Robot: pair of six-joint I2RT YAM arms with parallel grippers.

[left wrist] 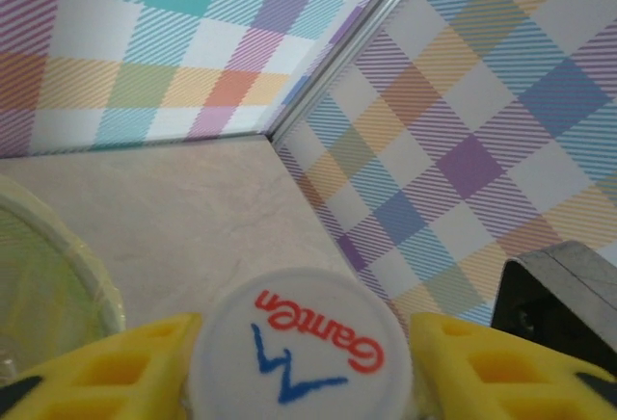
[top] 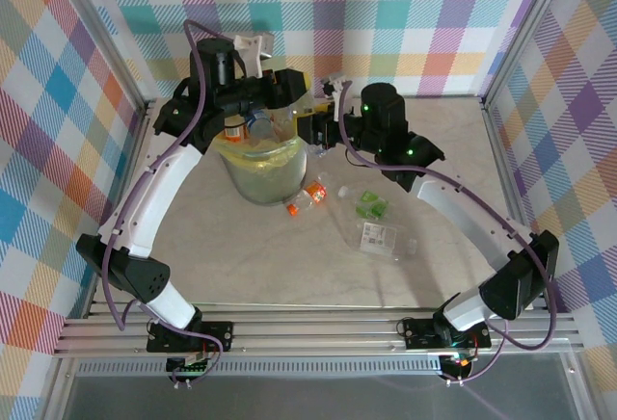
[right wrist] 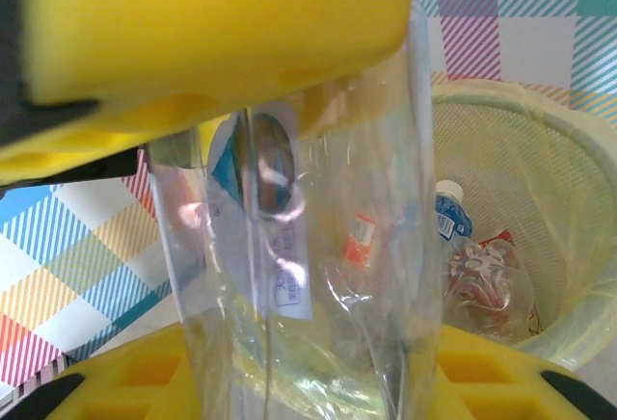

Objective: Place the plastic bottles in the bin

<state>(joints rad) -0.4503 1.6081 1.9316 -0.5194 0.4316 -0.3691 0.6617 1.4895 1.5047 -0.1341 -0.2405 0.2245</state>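
Two arms are bolted at the near edge of the bench [top: 241, 266], the left arm [top: 145, 208] and the right arm [top: 472, 218], and both bend inward toward one bin [top: 265, 184] standing past the middle. Three plastic bottles lie loose on the bench between the bases and the bin: nearest is a clear flattened bottle [top: 386, 239] with a white label, just beyond it a green-labelled bottle [top: 371, 208], and further left an orange-capped bottle [top: 307, 196] lying on its side right at the foot of the bin. The bin is round and translucent, lined with a yellow bag. In the right wrist view at least two bottles rest inside it, a blue-labelled bottle [right wrist: 448, 216] with a white cap and a crumpled red-labelled bottle [right wrist: 482, 280]. The right tool [right wrist: 289, 227] is clamped on a fourth bottle outside the bin, a crushed clear bottle [right wrist: 318, 275] squeezed between its two yellow fingers [right wrist: 212, 35] and held just beside the bin's right rim. The left tool [left wrist: 301, 381] grips a white-capped bottle [left wrist: 301, 343], its cap printed in red and blue sitting between the two yellow fingers [left wrist: 106, 367], above the bin with the rim showing low at the left. Behind everything stand the chequered walls [top: 386, 15] of pastel squares
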